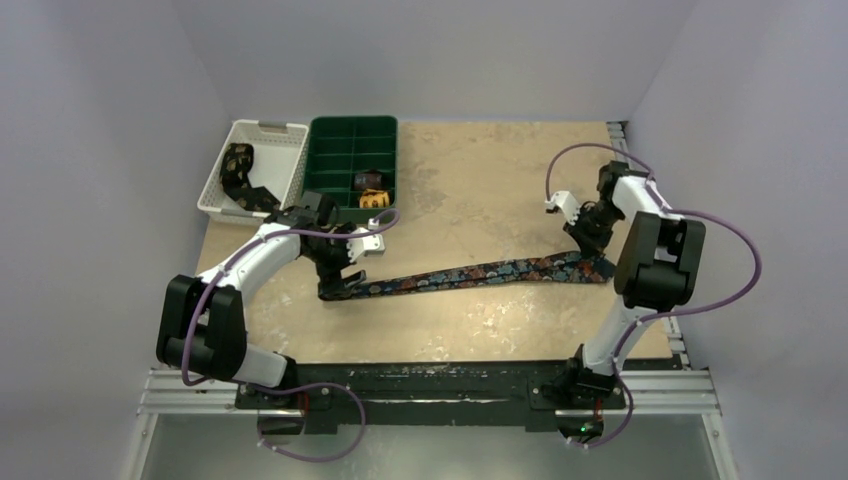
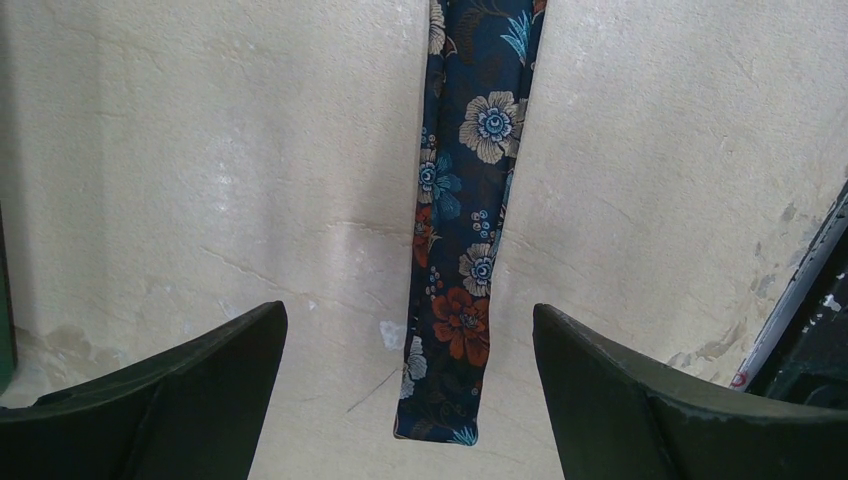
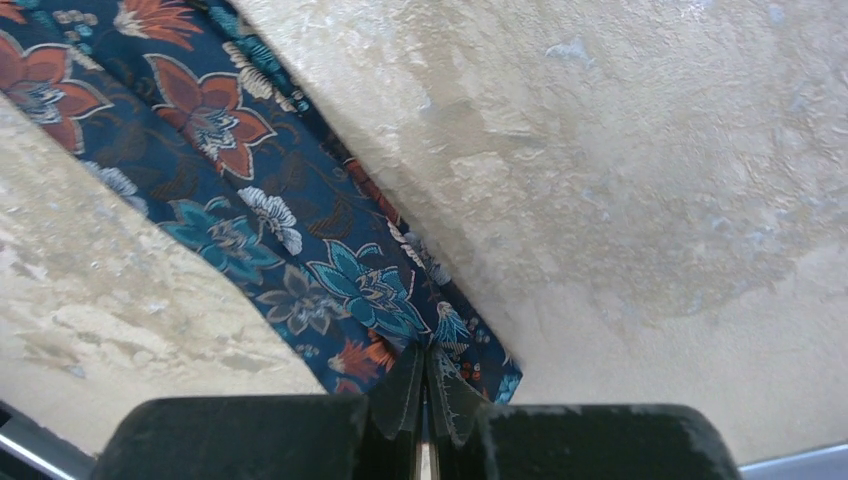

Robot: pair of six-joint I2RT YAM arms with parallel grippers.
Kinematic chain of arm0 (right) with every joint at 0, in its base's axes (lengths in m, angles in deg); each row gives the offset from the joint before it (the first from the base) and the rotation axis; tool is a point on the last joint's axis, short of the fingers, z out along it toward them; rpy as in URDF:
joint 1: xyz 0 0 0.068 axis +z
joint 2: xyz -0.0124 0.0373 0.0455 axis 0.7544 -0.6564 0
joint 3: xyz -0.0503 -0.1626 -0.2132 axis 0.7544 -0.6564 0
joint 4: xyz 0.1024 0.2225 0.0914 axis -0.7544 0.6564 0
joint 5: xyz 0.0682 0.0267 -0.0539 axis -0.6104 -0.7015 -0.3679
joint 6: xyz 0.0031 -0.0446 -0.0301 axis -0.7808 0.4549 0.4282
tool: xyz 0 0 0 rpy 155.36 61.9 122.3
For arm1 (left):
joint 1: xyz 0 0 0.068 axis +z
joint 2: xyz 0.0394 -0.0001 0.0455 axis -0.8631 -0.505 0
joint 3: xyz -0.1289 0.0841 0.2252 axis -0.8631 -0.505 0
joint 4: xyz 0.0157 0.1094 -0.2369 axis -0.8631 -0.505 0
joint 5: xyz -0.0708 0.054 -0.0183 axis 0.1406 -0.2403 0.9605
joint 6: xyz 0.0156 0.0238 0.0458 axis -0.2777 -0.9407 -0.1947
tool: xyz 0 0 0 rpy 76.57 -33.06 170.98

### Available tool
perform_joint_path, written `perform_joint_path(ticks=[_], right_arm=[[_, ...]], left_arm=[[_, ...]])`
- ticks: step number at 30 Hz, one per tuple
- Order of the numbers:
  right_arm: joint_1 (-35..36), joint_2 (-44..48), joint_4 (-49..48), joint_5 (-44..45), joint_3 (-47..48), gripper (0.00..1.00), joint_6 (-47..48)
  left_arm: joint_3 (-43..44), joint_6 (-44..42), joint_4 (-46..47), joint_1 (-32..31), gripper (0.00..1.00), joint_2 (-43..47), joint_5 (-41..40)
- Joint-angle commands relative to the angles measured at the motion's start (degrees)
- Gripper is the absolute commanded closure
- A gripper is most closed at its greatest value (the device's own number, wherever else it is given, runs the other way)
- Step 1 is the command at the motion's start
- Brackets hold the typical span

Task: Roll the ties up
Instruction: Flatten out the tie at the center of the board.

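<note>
A navy tie [image 1: 470,275] with a floral print lies stretched flat across the table between the two arms. My left gripper [image 1: 340,285] hangs open over its narrow end. In the left wrist view that end [image 2: 460,250] lies between the wide-apart fingers [image 2: 230,380], touching neither, with the left gripper [image 2: 408,312] above it. My right gripper [image 1: 588,245] is at the tie's wide end. In the right wrist view the right gripper [image 3: 425,360] is shut, with a pinch of the tie [image 3: 230,200] between its fingertips.
A white basket [image 1: 222,160] at the back left holds a dark black-and-gold tie [image 1: 240,175]. Beside it a green divided tray [image 1: 352,135] holds a dark roll [image 1: 370,180] and a yellow roll [image 1: 374,200]. Walls close in on both sides, and a metal rail [image 1: 450,390] runs along the near edge.
</note>
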Motion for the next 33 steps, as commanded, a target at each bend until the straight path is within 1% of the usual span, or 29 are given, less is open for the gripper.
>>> perform_joint_path(ticks=[1,4,7,11,16,19,21,23,26,29,32,33], right_arm=[[-0.04,5.09,5.03,-1.18,0.98,1.00,1.00],[-0.07,6.93,6.83,-0.83,0.93,1.00,-0.04],[-0.10,8.26,6.70,0.29,-2.02,1.00,-0.74],[-0.03,7.53,0.53,2.72,-7.18,1.00,-2.57],[-0.04,3.21,-6.61,5.33,-8.93,1.00,-5.54],[-0.03,1.51,-8.37,6.46,-9.24,1.00,-5.82],[-0.09,1.40,-8.89,7.41,-10.10,0.97,-5.21],[-0.16,2.03,-9.33,7.85,-11.02,0.93,-4.60],[-0.21,2.92,-9.21,7.41,-11.25,0.81,-3.93],[-0.28,3.06,-7.15,5.19,-9.38,0.72,-3.87],[-0.45,3.48,-3.80,2.62,-6.79,0.60,-3.99],[-0.70,3.58,-1.97,1.60,-5.51,0.58,-4.10]], left_arm=[[0.47,0.05,1.40,-0.09,0.08,1.26,0.23],[0.32,-0.52,1.01,-0.09,0.07,1.38,-0.12],[-0.07,-1.18,0.90,0.00,0.07,1.35,-0.57],[-0.24,-2.42,-0.48,0.26,0.07,1.12,-0.26],[-1.31,-4.44,-0.33,0.35,0.07,0.19,-0.67],[-2.38,-4.99,1.28,0.35,0.08,-0.09,-0.98],[-2.29,-4.72,1.99,0.15,0.09,-0.27,-0.10],[-1.41,-3.63,2.30,-0.71,0.13,-0.64,1.28],[-0.94,-1.62,4.67,-3.43,0.21,-1.73,0.58],[-0.03,-1.26,5.56,-6.17,0.35,-4.02,-2.26],[0.81,-1.30,4.66,-6.68,0.46,-5.51,-3.16],[0.90,-1.56,4.45,-6.68,0.52,-5.64,-3.58]])
